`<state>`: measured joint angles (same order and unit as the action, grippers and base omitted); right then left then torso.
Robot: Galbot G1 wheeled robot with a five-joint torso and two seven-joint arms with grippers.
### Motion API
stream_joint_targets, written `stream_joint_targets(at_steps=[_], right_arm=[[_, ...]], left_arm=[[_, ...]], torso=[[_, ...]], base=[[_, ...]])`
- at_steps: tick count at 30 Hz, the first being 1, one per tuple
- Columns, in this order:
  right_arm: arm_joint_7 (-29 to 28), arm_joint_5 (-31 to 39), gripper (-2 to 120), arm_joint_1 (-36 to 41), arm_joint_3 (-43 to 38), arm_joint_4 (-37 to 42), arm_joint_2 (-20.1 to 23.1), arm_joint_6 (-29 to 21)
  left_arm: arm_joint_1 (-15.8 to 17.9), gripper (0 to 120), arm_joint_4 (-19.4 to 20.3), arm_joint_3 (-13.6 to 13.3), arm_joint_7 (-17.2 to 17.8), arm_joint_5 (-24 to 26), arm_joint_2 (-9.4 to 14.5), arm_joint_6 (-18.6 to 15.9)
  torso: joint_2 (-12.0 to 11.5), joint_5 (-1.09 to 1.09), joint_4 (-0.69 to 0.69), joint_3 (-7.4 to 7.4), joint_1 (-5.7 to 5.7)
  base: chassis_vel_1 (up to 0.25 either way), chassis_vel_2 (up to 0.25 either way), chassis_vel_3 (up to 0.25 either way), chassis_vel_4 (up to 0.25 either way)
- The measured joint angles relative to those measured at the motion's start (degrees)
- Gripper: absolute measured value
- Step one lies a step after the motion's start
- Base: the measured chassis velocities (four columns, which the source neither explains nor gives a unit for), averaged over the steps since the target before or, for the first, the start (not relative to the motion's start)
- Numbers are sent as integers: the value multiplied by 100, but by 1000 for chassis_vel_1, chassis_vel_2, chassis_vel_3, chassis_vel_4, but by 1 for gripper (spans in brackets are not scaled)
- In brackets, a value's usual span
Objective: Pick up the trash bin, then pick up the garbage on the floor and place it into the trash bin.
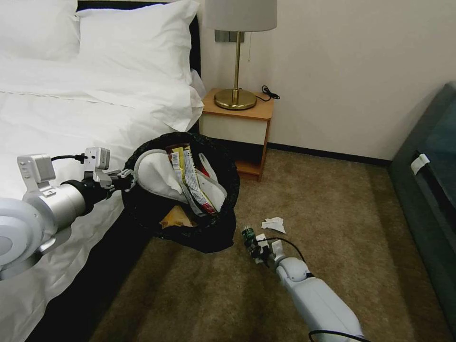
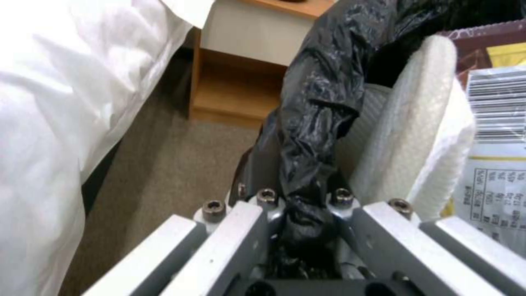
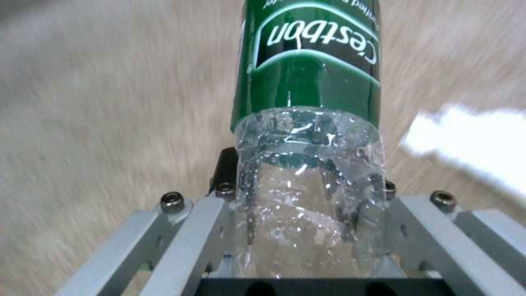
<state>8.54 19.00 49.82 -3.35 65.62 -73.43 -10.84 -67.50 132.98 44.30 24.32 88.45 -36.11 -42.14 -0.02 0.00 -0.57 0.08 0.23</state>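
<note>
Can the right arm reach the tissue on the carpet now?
Probably not yet: the right claw is shut on the bottle. The tissue lies close by on open carpet.

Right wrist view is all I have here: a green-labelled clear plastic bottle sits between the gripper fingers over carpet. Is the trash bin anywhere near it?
Observer: Yes. The round trash bin lined with a black plastic bag hangs just to the bottle's left, beside the bed.
Operator: What holds it up?
Observer: The left gripper is shut on the bag-covered rim.
Operator: Anything in it?
Observer: White flat slippers and snack wrappers.
Operator: Litter left?
Observer: A crumpled white tissue lies on the carpet past the right gripper.
</note>
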Motion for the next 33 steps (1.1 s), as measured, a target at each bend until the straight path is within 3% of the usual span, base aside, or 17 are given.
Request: stream_joint_targets(at_steps=[1,5,7,19,22,24,33], right_arm=[[-66,191,24,80,-74,514,141,-96],[-184,487,24,162,-183,1170,381,-236],[-421,875,24,192,-319,1878,789,-462],[-956,1821,24,86,-1019,4004,1858,-1015],[-996,2293,24,-109,-1183,4451,2077,-1179],[-923,3087,24,-492,-1352,5068,2349,-1320],[-613,4032,24,-1349,-794,5901,2422,-1707]], left_arm=[[-33,1,17,17,5,-4,-11,0],[-59,1,36,30,23,-4,-16,0],[-65,1,36,54,57,3,-21,1],[-129,1,42,-22,158,5,-62,0],[-162,1,61,-93,207,11,-49,1],[-221,1,110,-204,233,7,-6,1],[-232,1,236,-467,232,48,24,1]], torso=[[0,0,0,0,0],[0,0,2,-1,0],[0,1,1,0,0],[0,-1,0,-1,0],[0,1,0,0,0],[-1,-1,0,0,0],[0,-1,1,-1,0]], base=[[0,0,0,0],[0,0,0,0],[0,0,0,0],[0,0,0,0],[0,0,0,0],[0,0,0,0],[0,0,0,0]])
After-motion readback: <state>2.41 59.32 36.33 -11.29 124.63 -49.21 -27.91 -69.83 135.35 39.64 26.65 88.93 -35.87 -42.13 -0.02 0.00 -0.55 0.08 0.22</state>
